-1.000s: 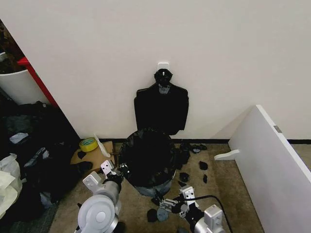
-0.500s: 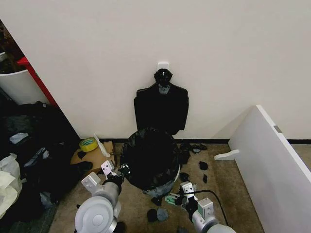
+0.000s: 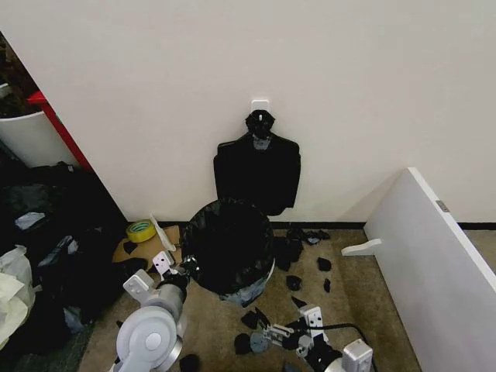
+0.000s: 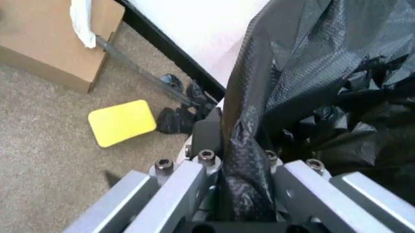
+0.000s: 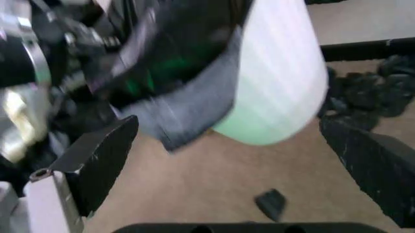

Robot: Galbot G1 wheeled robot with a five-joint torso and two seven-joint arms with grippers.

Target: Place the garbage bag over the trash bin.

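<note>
The thin glossy black plastic garbage bag [image 3: 227,244] drapes over the round white plastic trash bin [image 3: 249,292], which stands on the tan carpet floor [image 3: 353,291] before the wall, below a flat bundle of black bags [image 3: 257,172] hanging there. The left gripper [image 4: 243,165] sits at the bin's left side, its jaws clamped on a gathered fold of the bag. The right gripper [image 5: 227,150] is low beside the bin's pale green base, jaws spread wide and empty. Small black scraps [image 3: 296,283] litter the carpet nearby.

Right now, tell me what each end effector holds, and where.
Left end effector pinches the bag at its edge fold; right is open, holding nothing.
</note>
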